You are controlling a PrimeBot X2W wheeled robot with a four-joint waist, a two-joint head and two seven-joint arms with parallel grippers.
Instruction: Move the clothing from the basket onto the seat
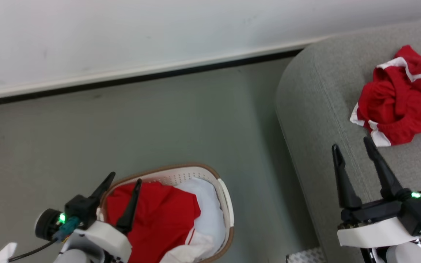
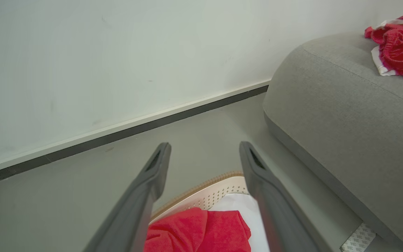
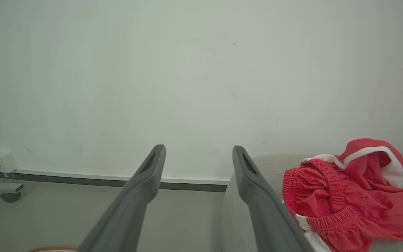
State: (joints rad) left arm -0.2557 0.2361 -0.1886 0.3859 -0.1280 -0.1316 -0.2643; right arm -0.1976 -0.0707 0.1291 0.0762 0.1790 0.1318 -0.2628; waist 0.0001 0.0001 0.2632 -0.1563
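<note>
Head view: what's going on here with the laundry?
The robot is moving red clothing from the basket on the floor onto the grey sofa. One crumpled garment already lies on the sofa, and another red piece is in the basket. The left gripper hovers open above the basket. The right gripper is open over the sofa, holding nothing.

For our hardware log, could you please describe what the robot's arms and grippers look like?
Both the left gripper and right gripper have two long, tapering black fingers on a black block with a green light. Glossy white wrist shells sit behind, each with a teal connector; a black cable trails from the left one.
</note>
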